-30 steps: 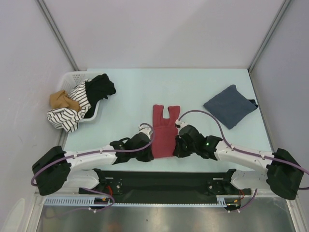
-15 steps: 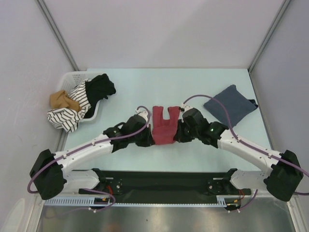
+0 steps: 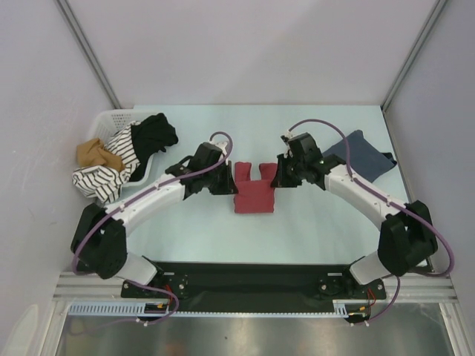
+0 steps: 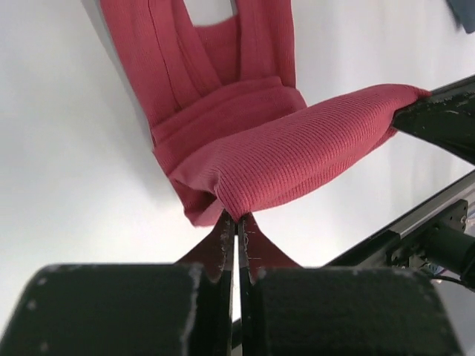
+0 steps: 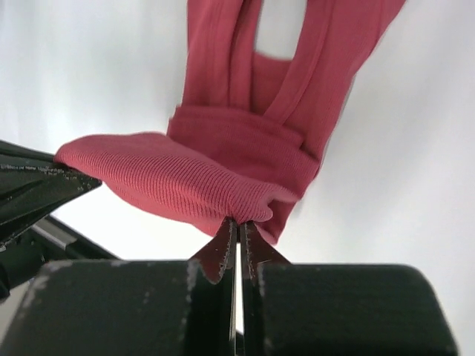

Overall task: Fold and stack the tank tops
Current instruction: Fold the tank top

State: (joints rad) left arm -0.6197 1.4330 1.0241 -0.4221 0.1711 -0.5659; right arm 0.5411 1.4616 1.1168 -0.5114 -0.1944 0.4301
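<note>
We see the left hand (image 4: 236,222) and right hand (image 5: 237,226) each pinching a corner of the red tank top (image 3: 254,196).

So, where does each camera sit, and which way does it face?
Top external: above and behind, looking down at the table; left arm and right arm show.
Left wrist: along the left gripper, shut on the red tank top.
Right wrist: along the right gripper, shut on its other corner.
Both wrist views share that top.

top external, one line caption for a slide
The left gripper and right gripper pinch the red tank top by its hem, doubled toward its straps, near the folded blue-grey tank top
</note>
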